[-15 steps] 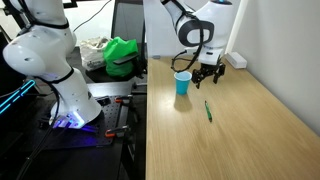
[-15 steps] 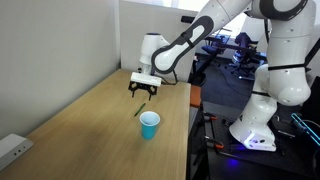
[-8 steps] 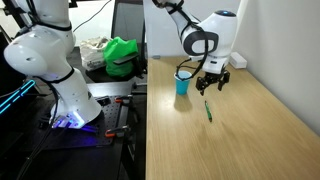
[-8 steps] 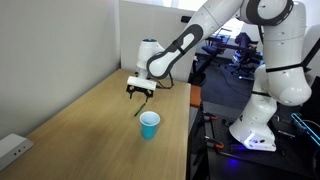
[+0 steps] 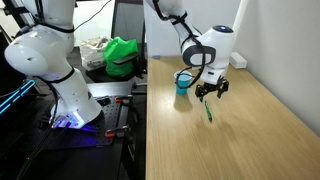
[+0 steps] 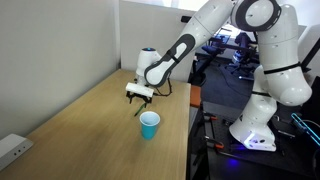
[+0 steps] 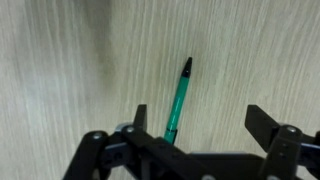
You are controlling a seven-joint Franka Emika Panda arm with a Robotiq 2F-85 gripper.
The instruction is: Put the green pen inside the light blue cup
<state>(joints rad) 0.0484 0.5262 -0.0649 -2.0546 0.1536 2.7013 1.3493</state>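
Observation:
The green pen (image 7: 178, 102) lies flat on the wooden table; it also shows in both exterior views (image 5: 208, 111) (image 6: 139, 109). The light blue cup stands upright on the table in both exterior views (image 5: 182, 83) (image 6: 149, 125), a short way from the pen. My gripper (image 7: 200, 125) is open and hovers just above the pen, whose lower end passes near one finger in the wrist view. In both exterior views the gripper (image 5: 209, 91) (image 6: 139, 97) hangs low over the pen, empty.
A green bag (image 5: 122, 55) lies on an office chair beyond the table edge. The white base of my arm stands off the table. A white power strip (image 6: 12, 148) sits at a table corner. The table edge (image 6: 188, 130) runs near the cup.
My gripper has lowered over the green pen. Pen and cup have not moved.

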